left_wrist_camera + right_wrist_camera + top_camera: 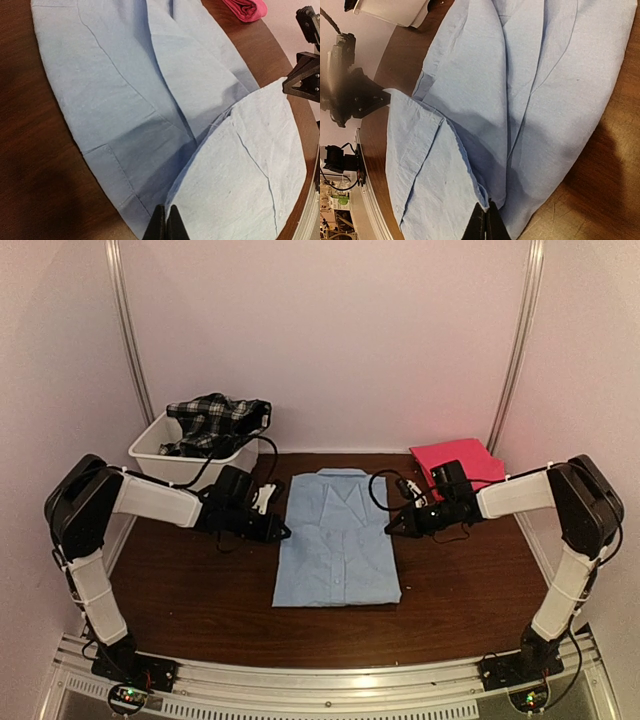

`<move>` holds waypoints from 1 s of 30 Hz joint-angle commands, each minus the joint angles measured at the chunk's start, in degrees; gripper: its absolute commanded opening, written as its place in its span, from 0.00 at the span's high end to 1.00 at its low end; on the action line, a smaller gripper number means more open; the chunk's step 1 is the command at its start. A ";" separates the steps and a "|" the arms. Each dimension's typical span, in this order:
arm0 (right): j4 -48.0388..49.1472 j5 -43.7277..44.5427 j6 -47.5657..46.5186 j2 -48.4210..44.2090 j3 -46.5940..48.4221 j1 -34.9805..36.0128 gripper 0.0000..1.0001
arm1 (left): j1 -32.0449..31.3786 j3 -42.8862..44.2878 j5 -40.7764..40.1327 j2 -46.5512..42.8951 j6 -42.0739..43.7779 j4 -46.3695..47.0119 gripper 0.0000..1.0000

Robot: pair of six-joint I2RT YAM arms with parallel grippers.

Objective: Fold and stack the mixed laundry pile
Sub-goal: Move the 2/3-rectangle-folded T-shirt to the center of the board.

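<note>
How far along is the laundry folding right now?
Done: the pink cloth lies folded at the back right. In hand: the blue shirt lies mid-table, with the left fingers and right fingers shut on its opposite side edges. Left: the plaid garment, heaped unfolded in the white tub, and the stacking.

Shirt (337,540): plain lt blue. Cloth (458,460): bright pink-red, no pattern. Garment (215,422): blk/wht plaid. Tub (150,452): white. Desk (200,595): dk brown wood grain. Walls (330,340): pale pinkish.
</note>
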 commanded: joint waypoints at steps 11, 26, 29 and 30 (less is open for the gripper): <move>7.07 2.23 -0.56 -2.92 -1.21 -2.55 1.00 | 0.58 -0.17 -1.17 0.14 3.47 10.55 1.00; 10.25 6.02 0.31 12.09 6.41 -3.17 1.00 | 0.67 10.41 -10.78 13.24 3.56 3.73 0.89; 6.74 6.46 -1.12 9.04 7.44 -3.18 0.71 | 0.67 10.31 -13.81 10.05 3.85 2.32 0.57; 6.21 7.12 -1.40 6.86 7.05 -3.22 0.62 | 0.67 9.60 -15.07 8.09 4.06 2.40 0.47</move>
